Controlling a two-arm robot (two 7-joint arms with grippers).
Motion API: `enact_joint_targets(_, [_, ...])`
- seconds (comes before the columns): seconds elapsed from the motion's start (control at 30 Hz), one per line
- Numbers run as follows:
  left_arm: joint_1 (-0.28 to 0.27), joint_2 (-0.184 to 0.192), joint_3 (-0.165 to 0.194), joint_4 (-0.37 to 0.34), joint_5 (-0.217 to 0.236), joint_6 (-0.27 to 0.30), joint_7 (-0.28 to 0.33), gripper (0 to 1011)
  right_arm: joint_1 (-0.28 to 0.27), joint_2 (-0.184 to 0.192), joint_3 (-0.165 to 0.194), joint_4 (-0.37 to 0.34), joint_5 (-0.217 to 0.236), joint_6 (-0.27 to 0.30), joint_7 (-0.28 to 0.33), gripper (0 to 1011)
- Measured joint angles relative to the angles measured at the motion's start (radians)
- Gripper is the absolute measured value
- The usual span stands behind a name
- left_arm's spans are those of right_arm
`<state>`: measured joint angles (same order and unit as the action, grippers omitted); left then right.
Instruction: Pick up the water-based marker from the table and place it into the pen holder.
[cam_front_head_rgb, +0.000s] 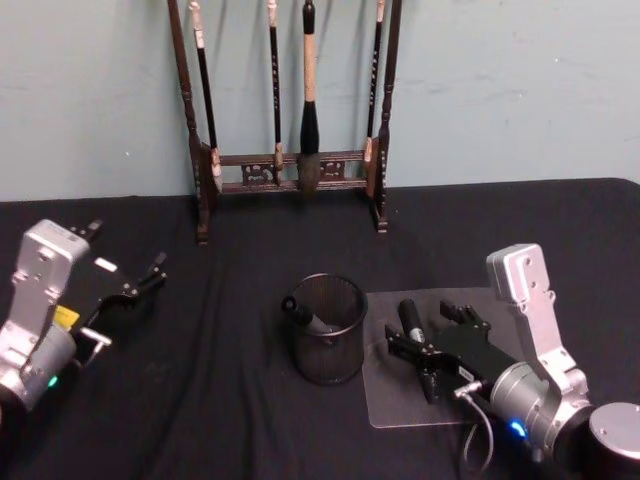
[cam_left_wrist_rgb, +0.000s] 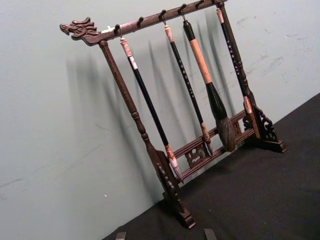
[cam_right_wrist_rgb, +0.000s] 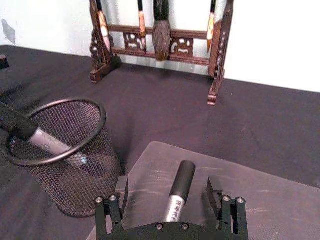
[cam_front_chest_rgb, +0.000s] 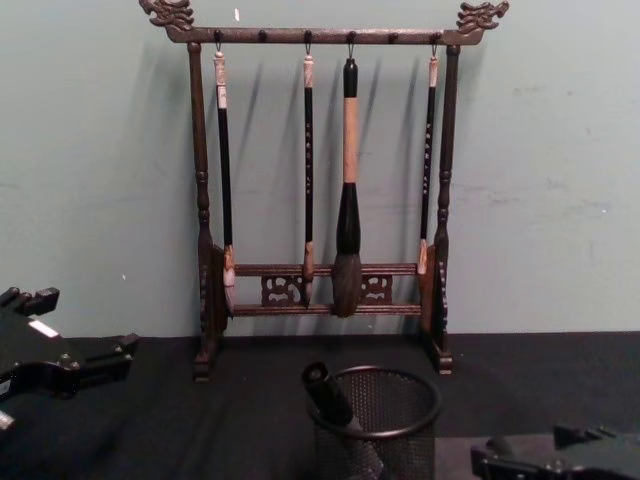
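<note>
Jaws spread wide, the right gripper (cam_right_wrist_rgb: 169, 192) sits low over the translucent mat (cam_right_wrist_rgb: 260, 190) just right of the pen holder (cam_right_wrist_rgb: 75, 185), one finger on either side of the water-based marker (cam_right_wrist_rgb: 182, 175), which lies flat on the mat with a gap showing between it and each finger. A second marker (cam_right_wrist_rgb: 42, 141) leans inside the pen holder, its dark cap poking above the rim. The left gripper (cam_front_head_rgb: 125, 300) hangs parked well off at the left of the black-clothed table (cam_front_head_rgb: 220, 400), its jaws likewise apart, and the brush rack (cam_front_head_rgb: 290, 170) stands at the back by the wall
</note>
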<state>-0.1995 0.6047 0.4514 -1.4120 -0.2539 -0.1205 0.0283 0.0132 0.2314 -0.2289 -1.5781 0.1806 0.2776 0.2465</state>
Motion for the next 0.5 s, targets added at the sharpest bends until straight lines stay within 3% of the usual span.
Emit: enact_joint_targets(0.5, [0.0, 0.0, 0.0, 0.0, 0.0, 0.0, 0.0, 1009, 0.031, 0.009, -0.025, 0.071, 0.011, -0.009, 0.006, 1002])
